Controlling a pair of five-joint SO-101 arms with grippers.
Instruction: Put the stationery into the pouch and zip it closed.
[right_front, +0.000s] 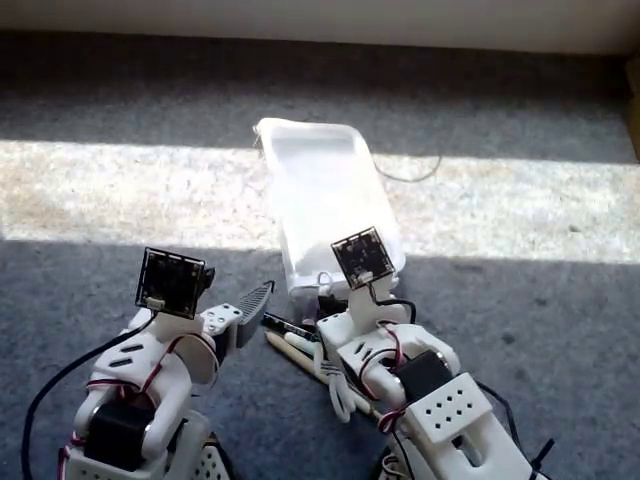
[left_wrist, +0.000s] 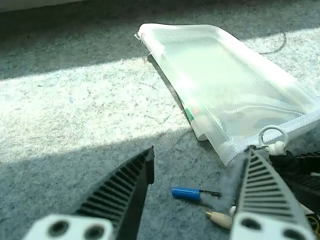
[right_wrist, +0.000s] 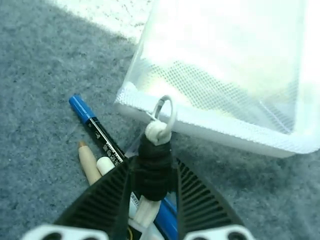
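- Carrying surface: grey, carpet-like covering (right_front: 110, 85), with one bright sunlit band across its middle.
- White mesh pouch (right_front: 322, 190) lies flat, partly in the band and partly in shade.
- Blue-capped pen (right_wrist: 94, 125), wood-tipped pencil (right_wrist: 88, 161) and a white-tipped pen (right_wrist: 106, 165) lie close together just beside the pouch's near end.
- Thin wire (right_front: 410, 176) lies beside the pouch.

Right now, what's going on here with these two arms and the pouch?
The right pincer is shut on a bundled white cord at the near corner of the white mesh pouch. The left pincer hangs open above the grey carpet beside it, holding nothing. A blue-capped pen and a wooden pencil lie on the carpet outside the pouch, not yet packed.
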